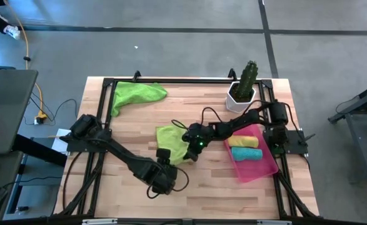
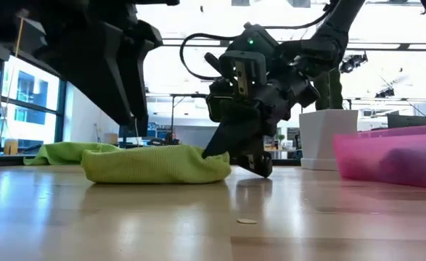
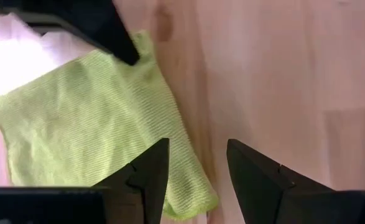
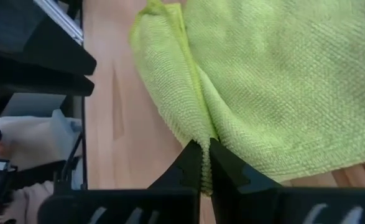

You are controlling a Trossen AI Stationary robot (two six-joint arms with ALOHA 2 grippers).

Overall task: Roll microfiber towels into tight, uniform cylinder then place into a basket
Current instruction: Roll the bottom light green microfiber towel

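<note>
A lime green microfiber towel lies loosely folded at mid table, flat on the wood. My right gripper is shut on its right-hand edge. My left gripper hovers open over the towel's near corner; one finger is above the cloth, the other above bare wood. A second lime green towel lies crumpled at the far left. The pink basket at the right holds a yellow roll and a teal roll. My right gripper pinches a raised fold of the green towel at its right-hand edge between its two shut fingertips. The fingers slant down from the table's right side. The remaining cloth lies slack on the table.
A white pot with a green cactus stands at the far right, just behind the basket. Bare wood lies along the near edge and left of the middle towel. Black frame rails run around the table's edges.
</note>
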